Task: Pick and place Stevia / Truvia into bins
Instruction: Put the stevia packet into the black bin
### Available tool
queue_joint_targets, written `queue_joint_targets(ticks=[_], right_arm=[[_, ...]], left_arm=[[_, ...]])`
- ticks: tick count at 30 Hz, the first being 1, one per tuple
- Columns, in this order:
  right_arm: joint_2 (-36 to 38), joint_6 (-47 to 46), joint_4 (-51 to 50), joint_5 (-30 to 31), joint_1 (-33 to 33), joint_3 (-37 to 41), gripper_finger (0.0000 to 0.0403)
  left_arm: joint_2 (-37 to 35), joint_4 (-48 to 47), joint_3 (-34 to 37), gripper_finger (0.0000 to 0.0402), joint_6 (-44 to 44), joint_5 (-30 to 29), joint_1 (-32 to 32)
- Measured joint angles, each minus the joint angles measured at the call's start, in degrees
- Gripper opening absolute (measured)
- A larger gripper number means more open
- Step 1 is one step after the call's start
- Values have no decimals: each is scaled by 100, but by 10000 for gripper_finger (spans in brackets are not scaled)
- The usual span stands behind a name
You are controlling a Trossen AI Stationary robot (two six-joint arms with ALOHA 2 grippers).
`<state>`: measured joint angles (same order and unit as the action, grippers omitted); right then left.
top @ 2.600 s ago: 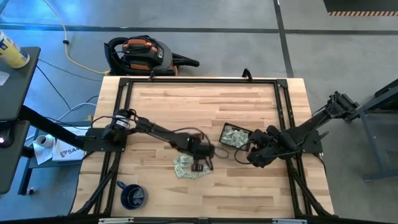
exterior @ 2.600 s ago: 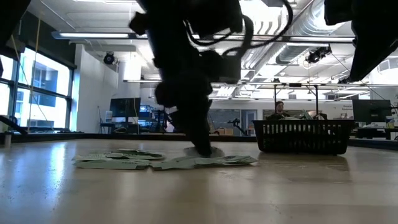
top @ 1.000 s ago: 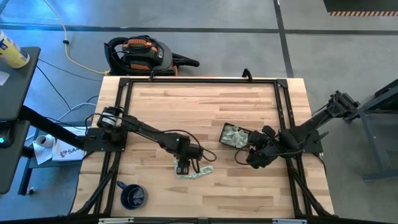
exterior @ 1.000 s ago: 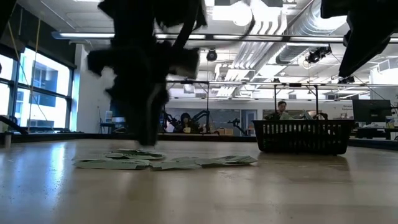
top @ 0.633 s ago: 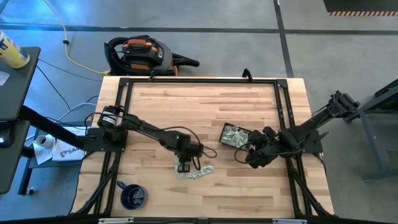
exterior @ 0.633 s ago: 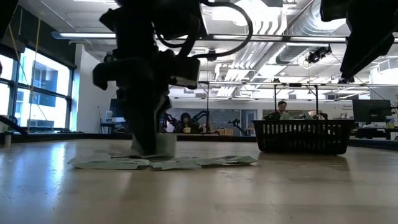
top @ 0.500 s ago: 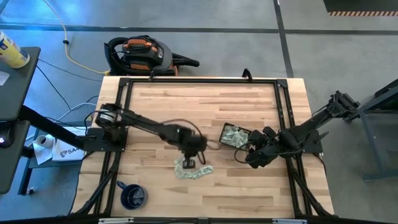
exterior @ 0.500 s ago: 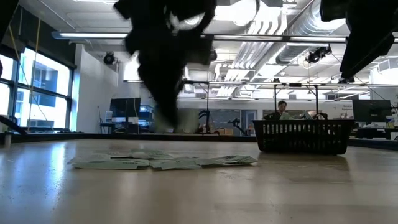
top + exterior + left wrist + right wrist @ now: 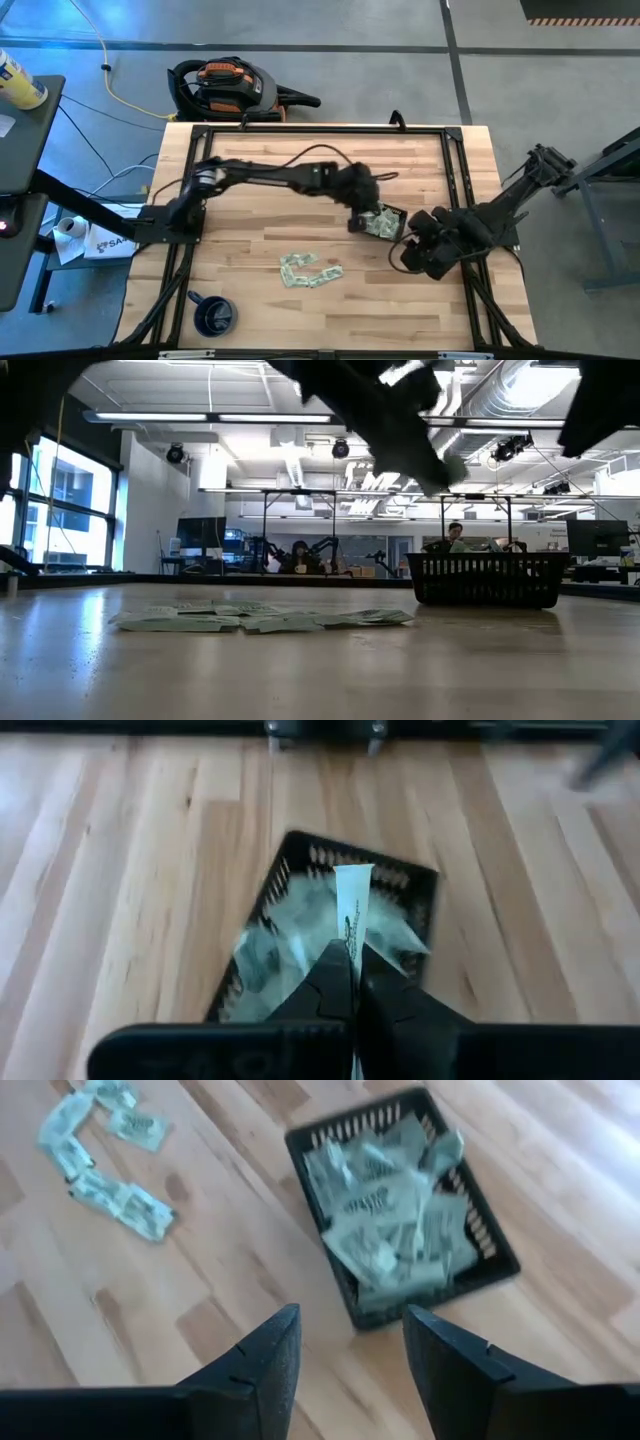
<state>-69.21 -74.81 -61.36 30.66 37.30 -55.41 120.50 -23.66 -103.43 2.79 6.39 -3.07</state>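
My left gripper (image 9: 350, 952) is shut on one pale green and white Stevia sachet (image 9: 352, 900) and hangs over the left part of the black bin (image 9: 390, 877), a gridded tray that holds several sachets. In the high view this gripper (image 9: 357, 221) is at the bin's (image 9: 401, 213) left edge. More sachets (image 9: 308, 270) lie flat on the table, nearer its front edge. My right gripper (image 9: 350, 1345) stands open above the table just right of and nearer than the bin (image 9: 497, 1261), with nothing between its fingers. My left gripper pinches the sachet by its near end (image 9: 351, 934) between its two fingers. The fingers slant down from the table's left side. The rest of the sachet sticks out past the fingertips, lifted clear above the sachets in the bin.
A dark blue mug (image 9: 212, 315) stands at the front left of the table. A black frame (image 9: 455, 160) runs round the table's edges. Beyond the table's far edge lies an orange and black vacuum (image 9: 225, 85). In the low view, people sit in the room behind.
My left gripper has risen from the sachet pile with one sachet and swung toward the table's right and far side, to above the bin's left part. It has tipped from pointing nearly straight down to a slant. The pile stays on the table.
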Motion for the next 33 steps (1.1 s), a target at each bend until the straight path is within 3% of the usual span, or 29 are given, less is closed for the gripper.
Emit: queue_joint_targets(ticks=[2, 6, 9, 11, 15, 19, 23, 28, 33], right_arm=[[0, -210, -121, -192, 124, -5, 165], [-2, -471, -192, -435, 315, -5, 166], [-16, -484, -120, -447, 402, -5, 173], [-53, -320, -37, -449, 401, -5, 180], [-253, 796, 530, -476, 277, -5, 195], [-709, 2672, 1756, -899, -94, -5, 208], [-1334, 3922, 2827, -1584, -727, -5, 216], [-2058, 4753, 4286, -2638, -1494, -3, 217], [-2823, 5002, 5741, -3422, -1828, -5, 208]], left_arm=[[439, -17, -305, 41, -46, 83, -84], [1072, -631, -678, 112, -412, 51, -65], [1017, -1286, -945, 171, -728, 56, 18], [803, -2360, -1094, 206, -778, 103, 88], [224, -3477, -862, 247, -427, -173, 479], [-797, -3203, 336, 247, -765, -613, 997], [-1955, -2005, 2343, 228, -2239, -784, 1391], [-3290, -894, 4273, 208, -4031, -1284, 1916], [-4075, -841, 5153, 200, -4946, -1870, 2355]])
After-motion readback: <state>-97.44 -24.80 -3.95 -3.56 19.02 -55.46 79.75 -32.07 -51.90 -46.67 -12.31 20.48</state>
